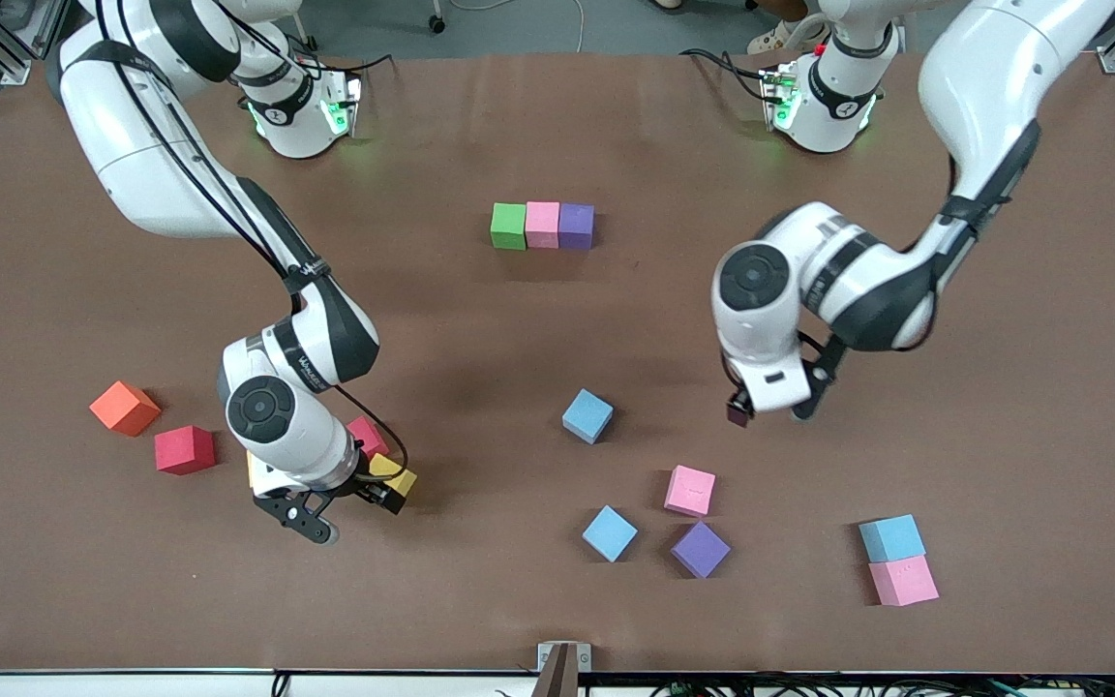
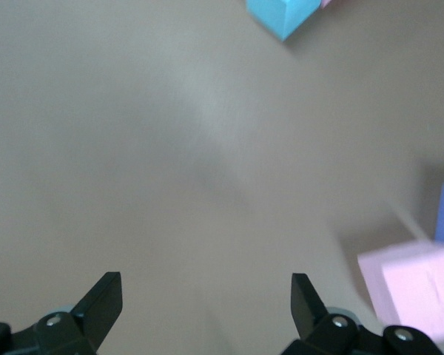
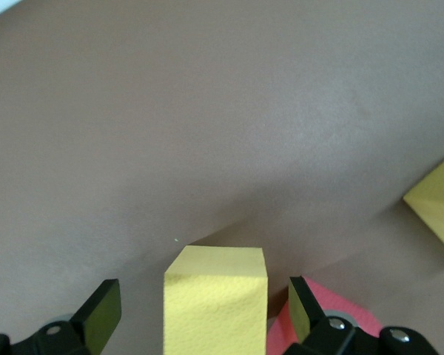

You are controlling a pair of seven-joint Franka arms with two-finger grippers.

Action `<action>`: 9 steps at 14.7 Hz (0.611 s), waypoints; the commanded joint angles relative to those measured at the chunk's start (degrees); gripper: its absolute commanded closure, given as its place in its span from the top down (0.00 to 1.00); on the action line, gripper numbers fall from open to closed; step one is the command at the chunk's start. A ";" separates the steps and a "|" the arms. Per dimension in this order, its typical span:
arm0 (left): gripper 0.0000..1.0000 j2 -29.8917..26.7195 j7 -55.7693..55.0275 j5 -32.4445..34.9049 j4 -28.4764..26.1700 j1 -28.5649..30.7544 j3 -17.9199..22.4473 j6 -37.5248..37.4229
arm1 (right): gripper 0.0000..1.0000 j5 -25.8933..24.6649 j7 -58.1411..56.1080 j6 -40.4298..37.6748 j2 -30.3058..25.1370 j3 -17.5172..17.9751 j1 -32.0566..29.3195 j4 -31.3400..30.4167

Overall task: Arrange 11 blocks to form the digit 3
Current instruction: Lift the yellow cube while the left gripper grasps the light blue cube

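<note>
A row of three touching blocks, green block point(image 1: 508, 226), pink block point(image 1: 542, 224) and purple block point(image 1: 576, 226), lies mid-table toward the robots' bases: one bar of the digit 3, and the only part of it built.

The other blocks lie loose, nearer the front camera. A light blue block point(image 1: 587, 415) sits near the centre. Nearer still come a second pink block point(image 1: 690, 490), another light blue block point(image 1: 610, 533) and a second purple block point(image 1: 700, 549). Toward the left arm's end, a third light blue block point(image 1: 891, 538) touches a third pink block point(image 1: 903, 581). Toward the right arm's end lie a red block point(image 1: 185, 449) and the orange cube point(image 1: 125, 408).

The right gripper point(image 1: 340, 513) is low over a cluster there. The front view shows only scraps of it under the arm: a yellow block point(image 1: 394, 475), a second red block point(image 1: 366, 436) and a yellow edge. The right wrist view shows more: the fingers stand apart with a yellow block point(image 3: 216, 299) between them, unclamped, red just beside it and another yellow block point(image 3: 438, 204) apart.

The left gripper point(image 1: 770, 411) hangs over bare table point(image 1: 557, 126) near the centre. Its wrist view shows the fingers wide apart and holding nothing, with pink, light blue and blue-purple blocks at the edges.
</note>
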 commanded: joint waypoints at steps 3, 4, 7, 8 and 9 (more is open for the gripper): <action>1.00 1.59 21.28 1.32 3.93 0.39 8.15 5.33 | 1.00 -0.87 -2.27 -0.15 2.53 0.07 0.25 1.72; 1.00 1.77 26.99 0.79 5.42 0.57 9.64 5.33 | 1.00 -0.78 -1.92 0.02 2.97 0.07 0.25 1.63; 1.00 3.26 40.11 -0.18 8.59 3.64 10.36 5.68 | 1.00 -0.78 -2.00 0.64 3.50 0.07 0.43 1.63; 1.00 3.79 43.54 -0.36 9.56 4.43 10.45 6.55 | 1.00 -0.78 -1.92 1.16 3.76 0.07 0.43 1.72; 1.00 4.58 46.44 -0.36 10.09 4.96 10.45 8.04 | 1.00 -0.78 -2.00 1.43 3.93 0.07 0.60 1.72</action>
